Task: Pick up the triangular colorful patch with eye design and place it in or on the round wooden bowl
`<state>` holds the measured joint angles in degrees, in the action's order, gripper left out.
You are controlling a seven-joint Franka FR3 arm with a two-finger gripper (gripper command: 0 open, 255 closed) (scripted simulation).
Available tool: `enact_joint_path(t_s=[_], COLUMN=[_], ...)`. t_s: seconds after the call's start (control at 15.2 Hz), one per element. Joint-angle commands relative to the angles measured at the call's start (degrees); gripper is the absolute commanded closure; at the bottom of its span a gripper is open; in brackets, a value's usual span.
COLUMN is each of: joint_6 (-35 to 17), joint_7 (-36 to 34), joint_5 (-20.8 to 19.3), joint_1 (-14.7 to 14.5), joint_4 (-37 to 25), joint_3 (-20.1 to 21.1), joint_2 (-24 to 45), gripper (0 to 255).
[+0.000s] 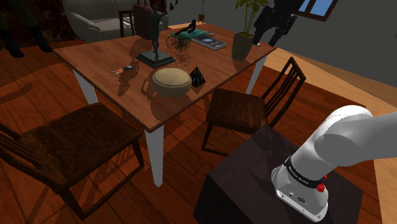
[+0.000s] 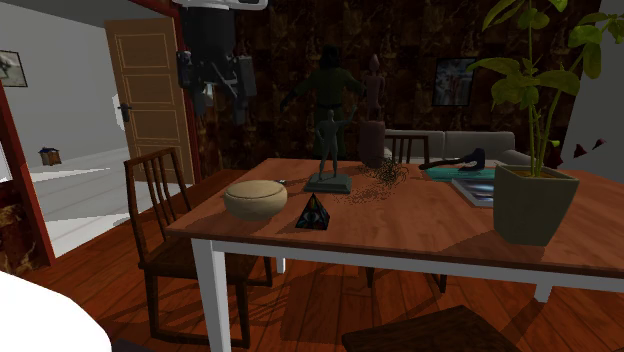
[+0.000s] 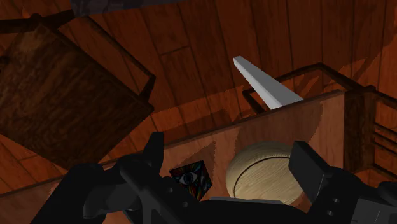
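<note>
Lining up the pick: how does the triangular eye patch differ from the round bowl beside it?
The patch is dark and triangular with a colourful eye; the bowl is pale and round. The patch stands upright and is narrower; the bowl sits low and wide. Both rest on the table, side by side.

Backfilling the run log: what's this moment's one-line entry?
gripper open, high above table | patch on table beside bowl, not held | bowl empty | stage: pre-grasp

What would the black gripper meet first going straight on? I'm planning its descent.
Probably the brown wooden tabletop, near its edge, between the triangular colourful eye patch and the round pale wooden bowl; depth is unclear.
</note>
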<state>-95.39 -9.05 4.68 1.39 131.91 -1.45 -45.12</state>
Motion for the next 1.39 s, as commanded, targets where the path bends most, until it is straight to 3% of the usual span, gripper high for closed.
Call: enact_joint_path(t_s=[0.0, 0.4, 0.73, 1.06, 1.32], joint_6=[0.0, -14.3, -24.9, -32.7, -35.4], joint_7=[0.0, -15.7, -30.1, -47.1, -63.3], joint_5=[0.0, -0.2, -3.1, -10.6, -21.2], joint_1=[0.0, 3.4, 7.9, 14.9, 21.6], joint_4=[0.0, 5.8, 6.6, 3.7, -1.2], joint_3=[0.0, 9.9, 18.6, 27.9, 35.3], joint_2=[0.0, 4.2, 11.8, 22.0, 31.9], gripper=[0, 0, 0, 0, 0])
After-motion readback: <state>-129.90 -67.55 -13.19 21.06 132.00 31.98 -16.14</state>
